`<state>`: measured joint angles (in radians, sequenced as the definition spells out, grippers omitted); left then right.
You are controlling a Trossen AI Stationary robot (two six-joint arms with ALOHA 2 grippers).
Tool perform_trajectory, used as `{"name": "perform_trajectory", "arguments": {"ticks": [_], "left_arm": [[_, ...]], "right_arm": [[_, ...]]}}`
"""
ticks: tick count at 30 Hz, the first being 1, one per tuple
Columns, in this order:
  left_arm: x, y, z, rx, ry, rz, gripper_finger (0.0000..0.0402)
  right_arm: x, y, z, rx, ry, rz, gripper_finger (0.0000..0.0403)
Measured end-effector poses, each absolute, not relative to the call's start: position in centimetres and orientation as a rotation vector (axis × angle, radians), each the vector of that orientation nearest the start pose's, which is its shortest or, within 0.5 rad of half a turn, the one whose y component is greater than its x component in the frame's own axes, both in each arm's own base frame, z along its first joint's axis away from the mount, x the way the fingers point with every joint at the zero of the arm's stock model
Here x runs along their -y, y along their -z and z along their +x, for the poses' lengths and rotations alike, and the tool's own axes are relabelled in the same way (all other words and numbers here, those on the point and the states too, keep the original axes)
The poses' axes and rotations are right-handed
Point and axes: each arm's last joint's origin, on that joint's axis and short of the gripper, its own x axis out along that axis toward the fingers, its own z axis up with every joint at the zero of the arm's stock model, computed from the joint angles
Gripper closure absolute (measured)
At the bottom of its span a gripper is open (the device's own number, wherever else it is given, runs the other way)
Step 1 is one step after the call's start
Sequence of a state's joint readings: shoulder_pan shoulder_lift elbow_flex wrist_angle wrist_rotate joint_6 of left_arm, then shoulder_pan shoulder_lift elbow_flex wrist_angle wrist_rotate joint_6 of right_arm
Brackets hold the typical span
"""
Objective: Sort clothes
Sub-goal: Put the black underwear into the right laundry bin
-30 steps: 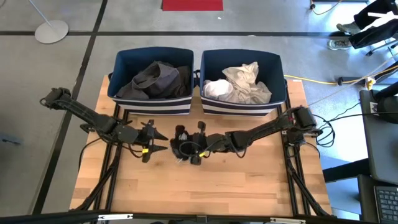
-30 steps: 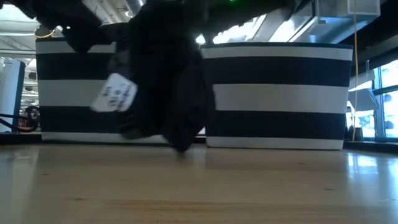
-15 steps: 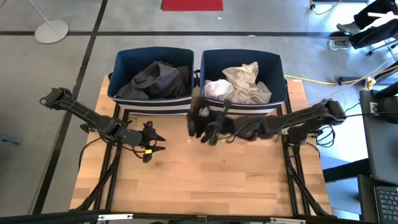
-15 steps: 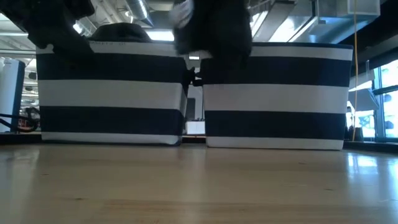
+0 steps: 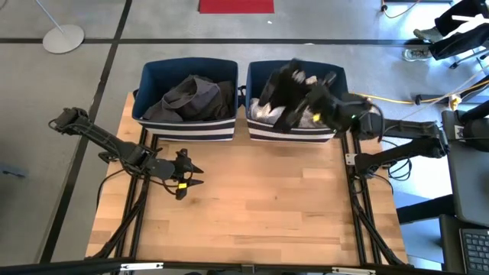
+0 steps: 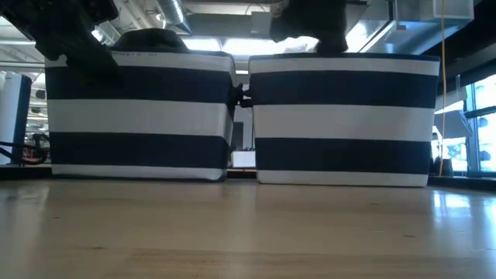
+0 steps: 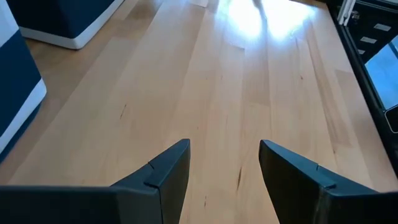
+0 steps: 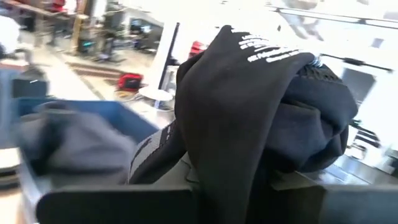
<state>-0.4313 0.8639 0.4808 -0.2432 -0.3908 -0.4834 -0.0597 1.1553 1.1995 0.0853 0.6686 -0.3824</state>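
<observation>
The right hand (image 5: 309,92), clamped on a bunched black garment (image 5: 284,93), hangs over the right bin (image 5: 296,128) at upper centre-right, its long axis drooping diagonally, while the left hand (image 5: 186,174) waits half open above the bare surface (image 5: 260,206), so sorting looks nearly finished.

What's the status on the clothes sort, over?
Right gripper shut on black garment, over right bin. Left gripper open, idle above table. Nothing blocking.

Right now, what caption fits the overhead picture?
Right end effector carries a black garment over the right bin.
</observation>
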Motion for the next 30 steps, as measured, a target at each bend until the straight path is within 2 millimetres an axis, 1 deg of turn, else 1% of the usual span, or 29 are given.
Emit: {"name": "perform_trajectory", "arguments": {"ticks": [3, 8, 13, 17, 20, 22, 24, 27, 30], "left_arm": [[6.3, -21.3, 16.3, -0.564, -0.104, -0.216, 0.0219], [6.3, -21.3, 16.3, -0.564, -0.105, -0.215, 0.0219], [6.3, -21.3, 16.3, -0.565, -0.105, -0.213, 0.0219], [6.3, -21.3, 16.3, -0.570, -0.106, -0.209, 0.0219], [6.3, -21.2, 16.3, -0.572, -0.105, -0.202, 0.0219], [6.3, -21.3, 16.3, -0.570, -0.105, -0.202, 0.0219], [6.3, -21.3, 16.3, -0.569, -0.109, -0.201, 0.0219], [6.3, -21.3, 16.3, -0.569, -0.109, -0.201, 0.0219], [6.3, -21.3, 16.3, -0.569, -0.110, -0.203, 0.0219]], "right_arm": [[4.9, -43.2, 23.4, -0.005, 0.812, -0.321, 0.0352], [7.7, -43.0, 22.7, -0.047, 0.924, -0.321, 0.0352], [10.1, -41.5, 22.6, -0.146, 0.985, -0.245, 0.0352], [11.6, -40.0, 22.6, -0.231, 0.986, -0.158, 0.0352], [12.4, -38.8, 22.9, -0.303, 0.989, -0.126, 0.0345], [13.0, -38.1, 23.0, -0.339, 1.006, -0.097, 0.0331], [13.5, -37.5, 23.3, -0.360, 1.018, -0.067, 0.0308], [14.1, -36.7, 23.6, -0.391, 1.031, -0.031, 0.0260], [14.1, -36.4, 23.7, -0.407, 1.030, -0.022, 0.0207]]}}
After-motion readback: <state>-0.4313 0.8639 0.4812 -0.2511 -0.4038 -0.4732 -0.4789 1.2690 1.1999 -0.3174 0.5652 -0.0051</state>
